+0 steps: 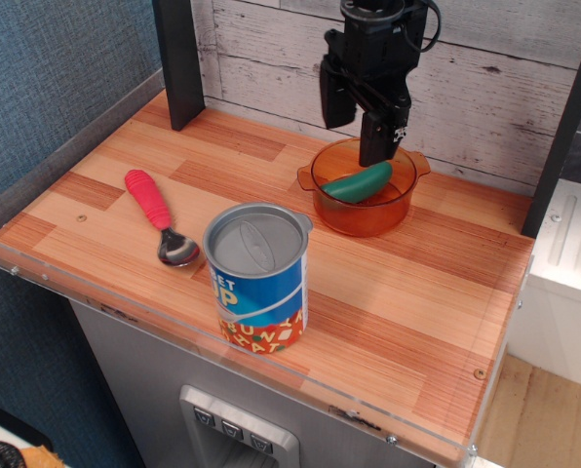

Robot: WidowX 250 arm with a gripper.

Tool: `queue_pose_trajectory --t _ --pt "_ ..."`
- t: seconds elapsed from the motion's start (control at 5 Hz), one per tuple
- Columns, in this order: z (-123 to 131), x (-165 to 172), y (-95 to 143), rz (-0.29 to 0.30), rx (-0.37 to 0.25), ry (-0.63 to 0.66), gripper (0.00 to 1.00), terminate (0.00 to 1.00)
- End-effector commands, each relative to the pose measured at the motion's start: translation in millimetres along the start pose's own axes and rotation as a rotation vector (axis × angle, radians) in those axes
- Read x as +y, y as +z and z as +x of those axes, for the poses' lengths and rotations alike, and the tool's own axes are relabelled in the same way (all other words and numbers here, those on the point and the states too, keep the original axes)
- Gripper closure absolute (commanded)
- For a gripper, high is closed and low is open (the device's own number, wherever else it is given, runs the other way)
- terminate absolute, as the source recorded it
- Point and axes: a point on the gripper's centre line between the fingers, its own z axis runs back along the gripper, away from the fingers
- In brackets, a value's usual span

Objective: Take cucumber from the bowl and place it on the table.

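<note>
The teal-green cucumber (358, 182) lies tilted inside the translucent orange bowl (400, 202), which stands at the back right of the wooden table (398, 292). My black gripper (355, 136) hangs open just above the bowl's far rim, its two fingers pointing down. One finger (376, 146) is over the cucumber's upper end, the other (333, 109) is to its left. The gripper holds nothing and is not touching the cucumber.
A blue-labelled tin can (257, 278) stands near the table's front edge. A red-handled spoon (160, 220) lies to the left. A black post (178, 60) rises at the back left, a plank wall (495, 68) runs behind, and a clear acrylic rim (222, 343) edges the table.
</note>
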Motion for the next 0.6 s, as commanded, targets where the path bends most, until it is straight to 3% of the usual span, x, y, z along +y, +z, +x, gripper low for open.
queue_pose_trajectory --t 0.0,0.4 --pt "12.8 -2.5 1.6 0.006 -0.054 -0.054 0.0 0.0" --pt "14.0 -7.1 -8.3 0.001 -0.014 -0.04 0.0 0.0"
